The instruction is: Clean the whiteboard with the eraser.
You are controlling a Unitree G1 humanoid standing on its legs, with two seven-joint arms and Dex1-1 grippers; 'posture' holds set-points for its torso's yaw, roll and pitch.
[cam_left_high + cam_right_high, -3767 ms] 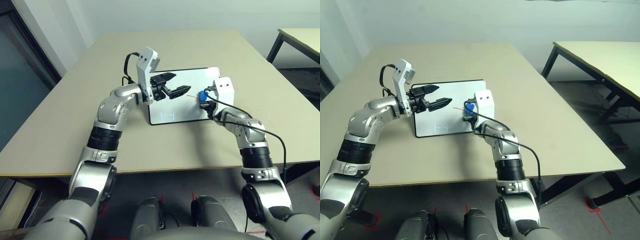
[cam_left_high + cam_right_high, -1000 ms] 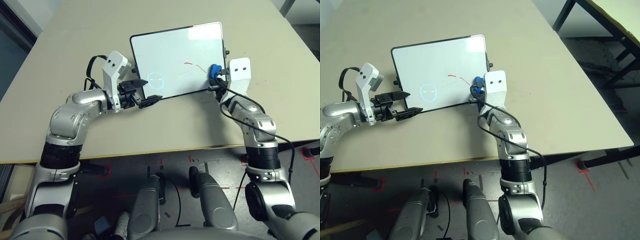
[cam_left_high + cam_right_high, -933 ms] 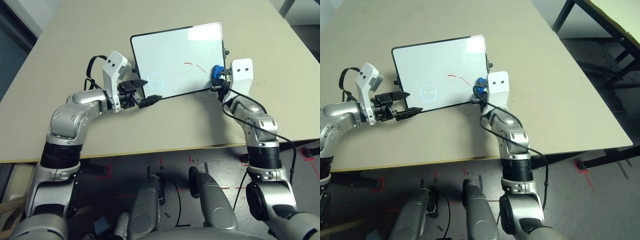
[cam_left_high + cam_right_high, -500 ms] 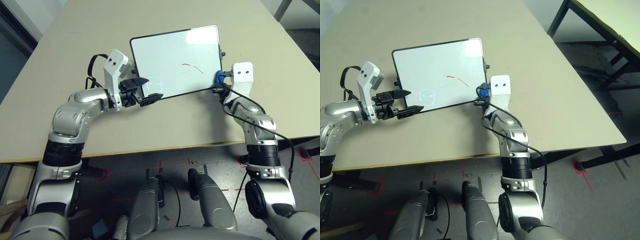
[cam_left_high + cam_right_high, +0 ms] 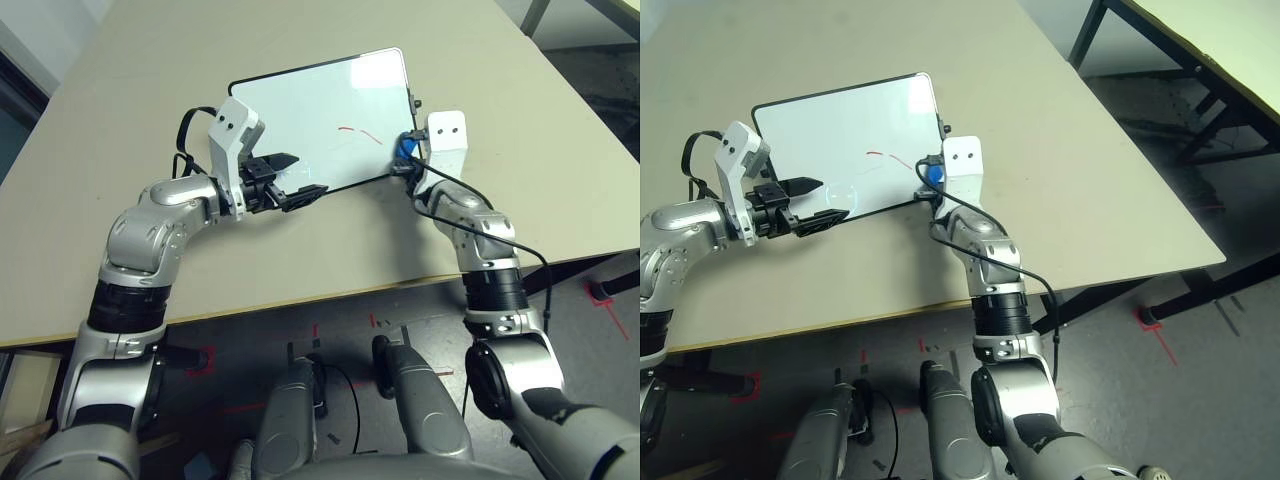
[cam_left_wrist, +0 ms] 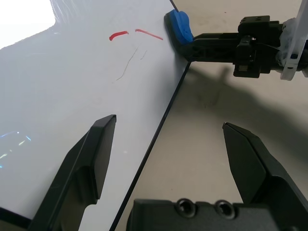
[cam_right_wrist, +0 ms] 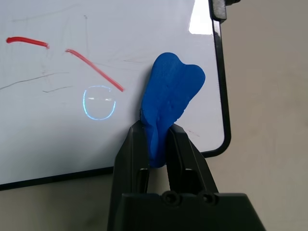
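Left eye view shows a beige desk (image 5: 120, 110) with the whiteboard (image 5: 300, 110) lying flat on it, near the middle. At the left, the left gripper (image 5: 292, 178) is over the near left corner of the whiteboard, and its two black fingers are spread apart with nothing between them. In the left wrist view one finger (image 6: 91, 159) is over the white surface and the other one (image 6: 248, 159) is over the desk, so the black frame edge runs between them. On the whiteboard there are two short red strokes (image 7: 29, 42) and some thin grey scratches. At the right, the right gripper (image 7: 155, 144) is clamped on the eraser (image 7: 169, 96), a small blue block. The eraser is at the near right corner of the whiteboard, just beside the longer red stroke.
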